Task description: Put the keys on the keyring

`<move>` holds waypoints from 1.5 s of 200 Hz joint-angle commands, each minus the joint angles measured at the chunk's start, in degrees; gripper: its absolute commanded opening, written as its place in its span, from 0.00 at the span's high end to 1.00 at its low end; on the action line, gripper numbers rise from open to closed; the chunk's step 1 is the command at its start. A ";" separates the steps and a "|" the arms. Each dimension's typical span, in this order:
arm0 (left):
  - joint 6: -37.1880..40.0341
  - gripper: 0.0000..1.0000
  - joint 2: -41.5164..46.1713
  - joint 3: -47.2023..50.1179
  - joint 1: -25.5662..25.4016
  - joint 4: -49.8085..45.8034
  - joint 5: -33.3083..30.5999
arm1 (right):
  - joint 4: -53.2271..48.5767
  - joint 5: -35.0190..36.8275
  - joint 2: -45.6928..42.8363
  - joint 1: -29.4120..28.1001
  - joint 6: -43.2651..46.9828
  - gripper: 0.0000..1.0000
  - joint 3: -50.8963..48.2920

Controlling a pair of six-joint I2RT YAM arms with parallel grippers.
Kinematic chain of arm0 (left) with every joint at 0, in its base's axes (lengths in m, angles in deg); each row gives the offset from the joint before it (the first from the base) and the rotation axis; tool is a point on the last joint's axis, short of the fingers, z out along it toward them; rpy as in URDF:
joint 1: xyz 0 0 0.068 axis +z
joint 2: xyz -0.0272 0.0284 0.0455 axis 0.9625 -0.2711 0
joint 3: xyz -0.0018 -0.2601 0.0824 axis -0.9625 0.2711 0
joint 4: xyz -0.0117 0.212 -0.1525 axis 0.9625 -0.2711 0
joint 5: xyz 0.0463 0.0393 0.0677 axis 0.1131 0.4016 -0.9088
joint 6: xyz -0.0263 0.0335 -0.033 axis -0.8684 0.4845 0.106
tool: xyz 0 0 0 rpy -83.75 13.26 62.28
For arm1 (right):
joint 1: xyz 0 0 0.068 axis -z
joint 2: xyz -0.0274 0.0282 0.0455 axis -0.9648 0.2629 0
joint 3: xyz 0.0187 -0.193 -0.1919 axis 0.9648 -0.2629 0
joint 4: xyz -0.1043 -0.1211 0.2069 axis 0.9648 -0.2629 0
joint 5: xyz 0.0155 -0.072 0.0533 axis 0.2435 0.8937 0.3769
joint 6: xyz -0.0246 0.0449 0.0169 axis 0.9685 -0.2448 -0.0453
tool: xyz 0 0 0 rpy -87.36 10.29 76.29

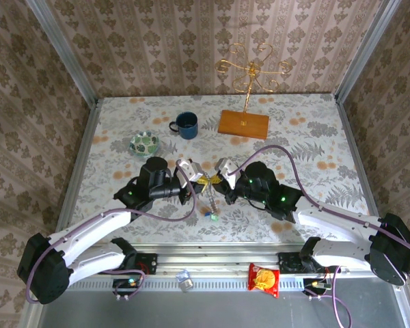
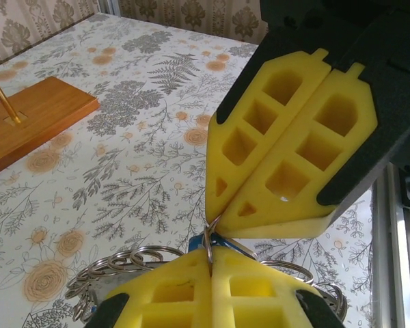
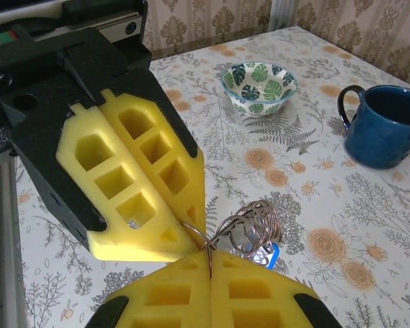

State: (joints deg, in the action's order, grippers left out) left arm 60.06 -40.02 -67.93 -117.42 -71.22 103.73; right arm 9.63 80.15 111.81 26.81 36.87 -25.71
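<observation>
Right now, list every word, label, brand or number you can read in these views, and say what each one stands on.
No text is legible anywhere.
Red snack packet at the near edge: it carries print, but too small and blurred to read.
Blue mug, leaf-patterned bowl, wooden base: no lettering visible.

Floral-print table (image 1: 314, 137): blue mug (image 1: 187, 125) sitting around 11 o'clock, leafy green bowl (image 1: 145, 143) at 10, wooden stand base (image 1: 243, 124) at 1.
</observation>
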 commanded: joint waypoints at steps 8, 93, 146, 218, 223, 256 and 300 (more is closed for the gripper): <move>2.49 1.00 1.22 -1.10 -1.57 -1.00 -0.04 | 4.47 6.71 0.22 0.48 -3.83 1.00 -0.44; 6.81 1.00 3.71 2.06 -5.01 5.17 -7.86 | 5.46 6.73 2.36 0.63 -14.78 1.00 -1.78; 8.39 1.00 3.63 2.88 -5.95 6.42 -9.60 | 7.13 2.77 3.18 2.37 -19.93 1.00 -2.67; 9.43 1.00 3.42 4.30 -7.33 9.67 -13.07 | 6.42 -0.24 3.30 3.64 -20.21 0.89 -2.73; 9.58 1.00 3.42 4.39 -7.39 9.97 -13.38 | 6.33 -0.40 3.29 3.64 -20.18 0.87 -2.73; 10.16 1.00 3.46 5.00 -7.84 11.24 -15.83 | 5.21 -0.77 3.21 4.03 -20.12 0.71 -2.82; 8.31 1.00 3.37 6.31 -7.82 14.05 -15.84 | 3.89 -4.08 1.02 5.81 -17.39 0.56 -3.08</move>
State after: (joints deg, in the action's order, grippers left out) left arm 69.06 -37.92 -62.51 -124.88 -62.87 87.60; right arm 14.44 78.60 114.85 31.60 17.46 -28.23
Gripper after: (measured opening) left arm 0.055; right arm 0.428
